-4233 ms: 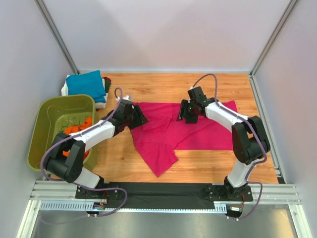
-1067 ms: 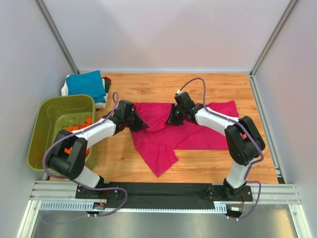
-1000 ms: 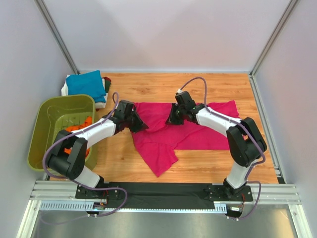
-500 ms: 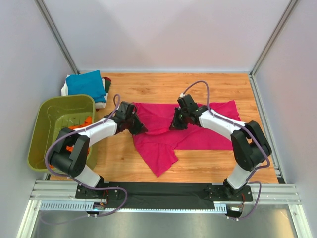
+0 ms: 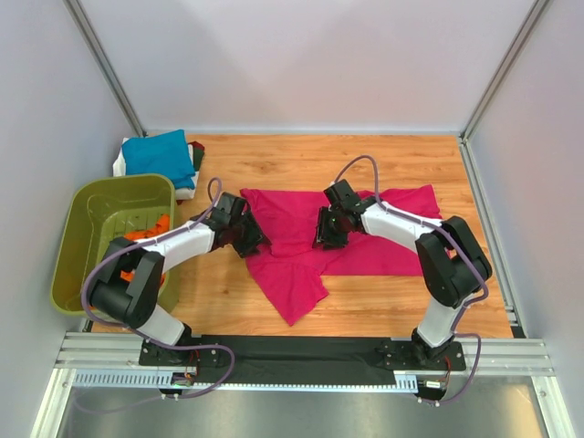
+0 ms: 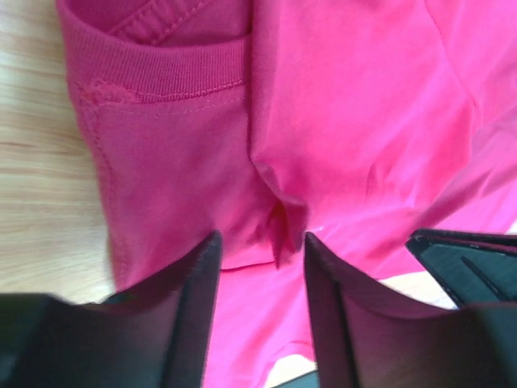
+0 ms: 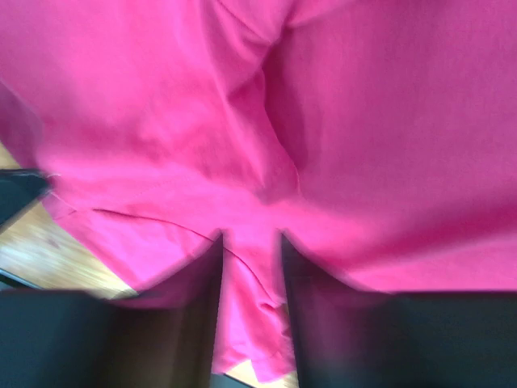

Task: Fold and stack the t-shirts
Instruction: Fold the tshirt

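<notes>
A magenta-pink t-shirt [image 5: 294, 266] lies spread and partly folded on the wooden table. My left gripper [image 5: 250, 239] hovers low over its left edge, near the ribbed collar [image 6: 161, 69]. In the left wrist view that gripper [image 6: 261, 239] is open, with a small pinched crease of pink cloth just beyond its tips. My right gripper [image 5: 326, 234] is over the shirt's middle. In the right wrist view its [image 7: 250, 239] jaws stand a little apart, with flat pink cloth showing in the gap. Orange t-shirts [image 5: 142, 236] lie in the basket. A teal-blue t-shirt [image 5: 157, 151] sits folded at the back left on a white one [image 5: 119, 167].
The olive-green plastic basket [image 5: 89, 199] stands at the left edge, close to my left arm. The folded stack fills the back-left corner. Bare wood [image 5: 392, 292] shows in front of the shirt and behind it. Grey walls enclose the table.
Both grippers have slid a little toward the near edge over the pink shirt. Their jaws were shut and now stand apart, with the cloth let go.
</notes>
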Controlling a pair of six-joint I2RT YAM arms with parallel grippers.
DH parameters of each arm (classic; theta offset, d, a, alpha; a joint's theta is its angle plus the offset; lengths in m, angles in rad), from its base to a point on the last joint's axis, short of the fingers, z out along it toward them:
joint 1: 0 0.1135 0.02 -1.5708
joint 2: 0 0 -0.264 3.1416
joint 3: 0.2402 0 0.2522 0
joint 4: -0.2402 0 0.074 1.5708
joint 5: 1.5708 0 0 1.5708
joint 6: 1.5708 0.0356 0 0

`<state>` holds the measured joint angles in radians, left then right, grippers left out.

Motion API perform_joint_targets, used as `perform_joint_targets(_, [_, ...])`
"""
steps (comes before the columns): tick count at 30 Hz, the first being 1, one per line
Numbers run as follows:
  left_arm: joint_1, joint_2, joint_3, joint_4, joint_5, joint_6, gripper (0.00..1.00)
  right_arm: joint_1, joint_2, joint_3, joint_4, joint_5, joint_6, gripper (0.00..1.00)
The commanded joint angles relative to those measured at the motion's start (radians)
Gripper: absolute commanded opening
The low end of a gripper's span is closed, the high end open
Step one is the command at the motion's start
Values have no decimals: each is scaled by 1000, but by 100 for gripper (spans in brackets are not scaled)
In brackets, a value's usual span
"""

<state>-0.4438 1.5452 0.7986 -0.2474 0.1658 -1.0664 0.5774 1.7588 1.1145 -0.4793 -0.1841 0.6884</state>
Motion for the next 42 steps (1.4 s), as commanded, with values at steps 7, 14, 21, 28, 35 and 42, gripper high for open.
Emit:
perform_joint_targets(7, [-27,-138,28,19,-22,157,69,13,-70,146,-90,66,-113,58])
perform_joint_targets(14, [-82,-94,-39,206,38,141,78,13,-58,134,-45,58,-106,59])
perform_joint_targets(21, [-96,-57,-105,312,-2,140,83,1,-88,107,-59,106,-93,59])
perform_joint_targets(28, [-110,-11,-124,454,61,118,83,-24,-124,90,-71,123,-95,58])
perform_joint_targets(35, [-115,21,-121,502,49,111,80,-27,-127,68,-68,118,-92,57])
perform_joint_targets(42, [-115,36,-116,540,67,108,73,-31,-137,59,-73,130,-96,57])
